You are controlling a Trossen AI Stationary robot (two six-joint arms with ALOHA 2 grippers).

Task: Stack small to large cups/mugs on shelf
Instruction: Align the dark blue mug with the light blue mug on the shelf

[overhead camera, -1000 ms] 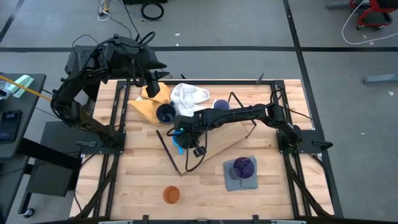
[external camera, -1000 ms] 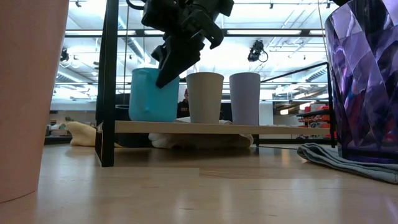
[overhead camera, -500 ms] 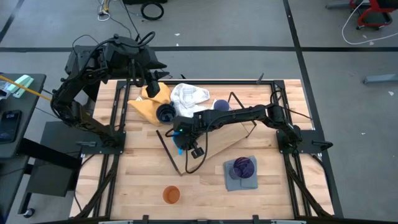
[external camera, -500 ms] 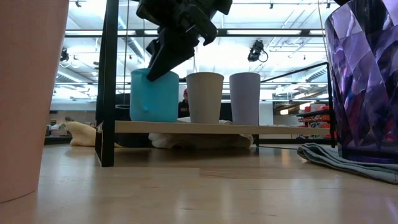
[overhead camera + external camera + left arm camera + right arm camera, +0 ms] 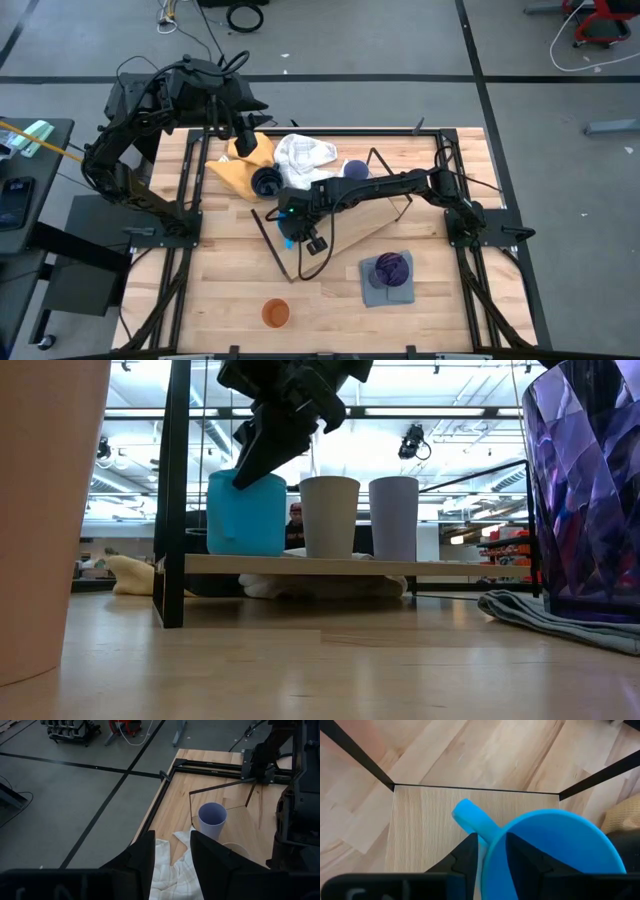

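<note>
- The bright blue mug (image 5: 246,513) is seen standing upright on the shelf (image 5: 330,565), at the shelf's end beside the black corner post; the beige cup (image 5: 329,516) is next along, then the lavender cup (image 5: 394,518), all three apart from one another.
- The right gripper (image 5: 252,458) is held just above the blue mug's rim, its fingers spread and slanted down toward the rim; in the right wrist view one finger lies on each side of the mug wall next to the handle (image 5: 471,818), and whether the wall is touched there cannot be told. No lift of the mug off the shelf is seen.
- The step in hand is judged to be the setting-down and release of the blue mug. A clean finish would be made by drawing the fingers straight up along the mug's axis (no sideways drag), so that the rim is not caught and the mug is not tipped into the beige cup.
- The mug's long axis is vertical, mouth up; its handle points away from the beige cup, toward the shelf's corner.
- The left gripper (image 5: 171,855) waits beyond the shelf's far edge, over the white cloth (image 5: 303,153), with fingers parted and nothing between them.
- The dark navy mug (image 5: 265,182), the orange cup (image 5: 275,313) and the purple cup (image 5: 391,268) are not yet on the shelf.
</note>
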